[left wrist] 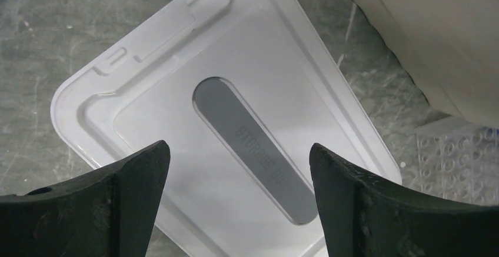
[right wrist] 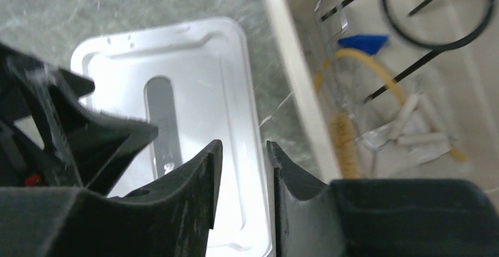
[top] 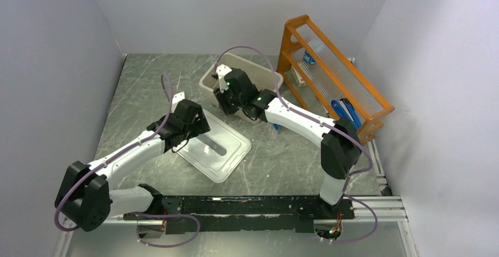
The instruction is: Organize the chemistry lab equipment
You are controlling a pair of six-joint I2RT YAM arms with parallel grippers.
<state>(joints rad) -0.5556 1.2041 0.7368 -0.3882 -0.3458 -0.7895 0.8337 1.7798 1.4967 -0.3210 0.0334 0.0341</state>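
White lid [left wrist: 176, 69] lies flat beneath the left gripper [left wrist: 238, 151]'s wide-spread fingers and may skid if pinched; the right gripper [right wrist: 241, 148], narrowly parted and empty, could clip the tub [right wrist: 288, 63] holding the equipment [right wrist: 406, 116], upper right.

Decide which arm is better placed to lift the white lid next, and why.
Left. The left gripper hangs wide open over the white lid; the right gripper, barely open, sits by the tub.

You see a grey marbled tabletop [top: 135, 74] enclosed on three sides by plain, pale lilac-grey surfaces: left wall [top: 47, 63], rear wall [top: 235, 10], right wall [top: 447, 92]. An aluminium rail [top: 385, 210] borders the near edge. Illumination is even and diffuse, with only soft shadows.
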